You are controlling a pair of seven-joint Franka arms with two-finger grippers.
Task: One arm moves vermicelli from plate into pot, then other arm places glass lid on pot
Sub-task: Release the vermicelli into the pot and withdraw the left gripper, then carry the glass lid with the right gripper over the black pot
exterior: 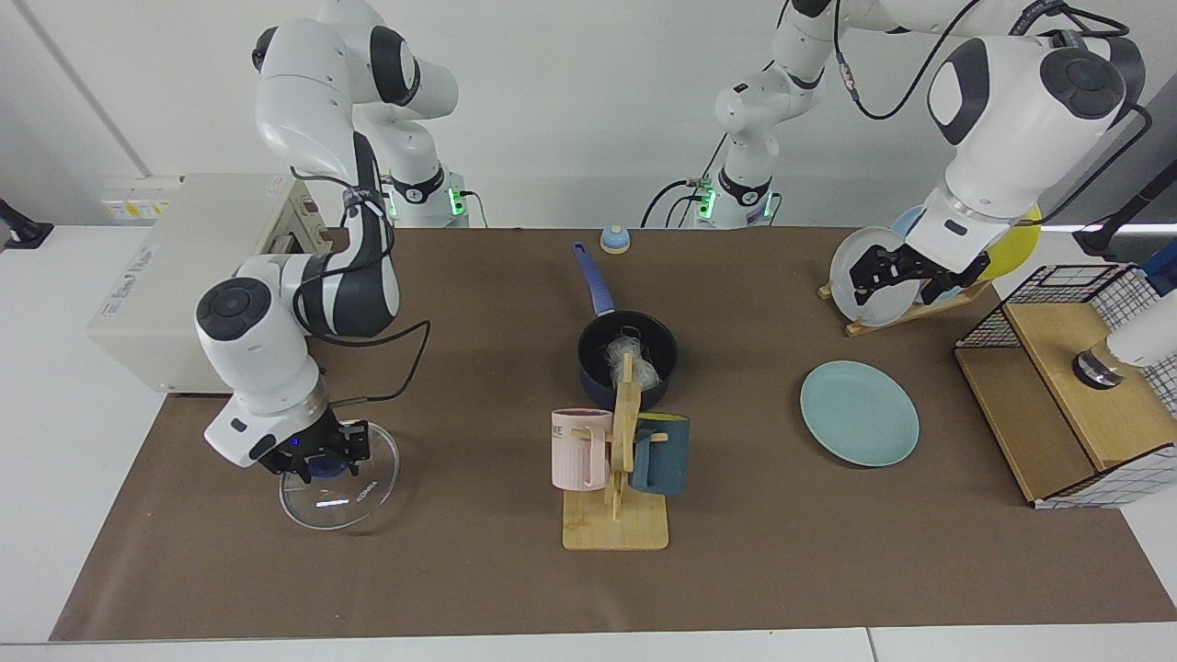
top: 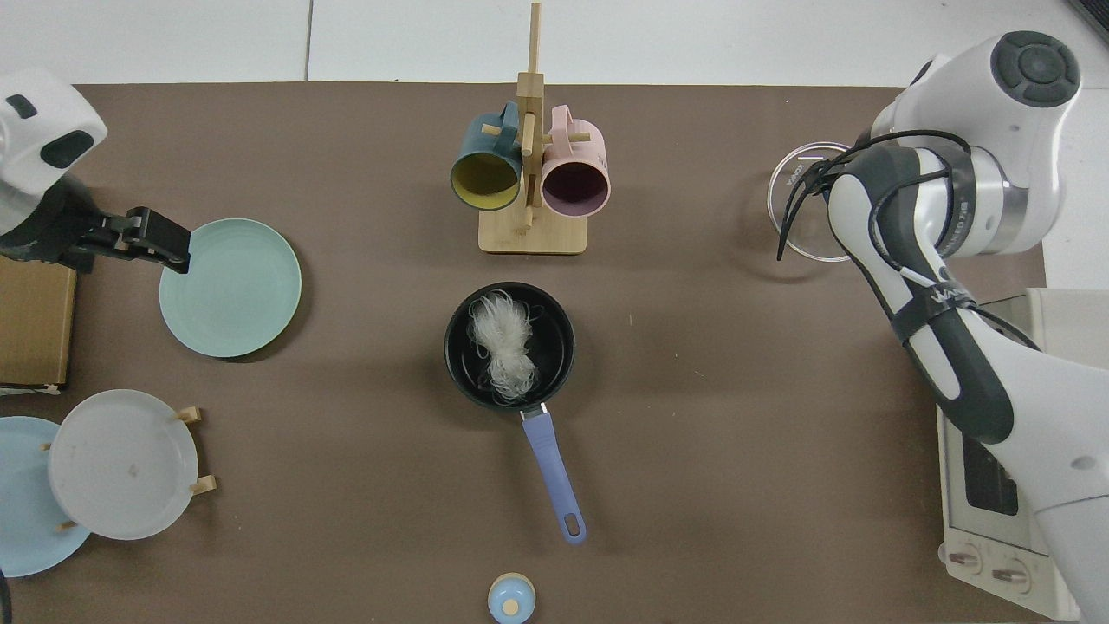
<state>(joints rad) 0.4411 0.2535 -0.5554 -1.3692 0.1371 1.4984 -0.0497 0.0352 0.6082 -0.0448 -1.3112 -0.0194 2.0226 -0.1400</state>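
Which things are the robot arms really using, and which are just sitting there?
Using:
- white noodle bundle
- dark navy saucepan
- pale teal plate
- clear glass lid, held by right gripper
- left gripper, raised by the plate rack

Just sitting:
- pink mug
- dark teal mug
- wooden mug stand
- grey-white plate

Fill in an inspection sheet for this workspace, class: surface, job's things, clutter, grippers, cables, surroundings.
Surface: brown mat covers the table.
Job's things: vermicelli lies in the pot; plate bare; glass lid far from the pot.
Clutter: mug rack with two mugs, close in front of the pot; plate rack; small blue bell.
Grippers: right gripper, jaws shut on the lid's knob; left gripper open, raised by the plate rack.
Cables: black cable loops off the right arm.
Surroundings: beige oven; wire-sided box.
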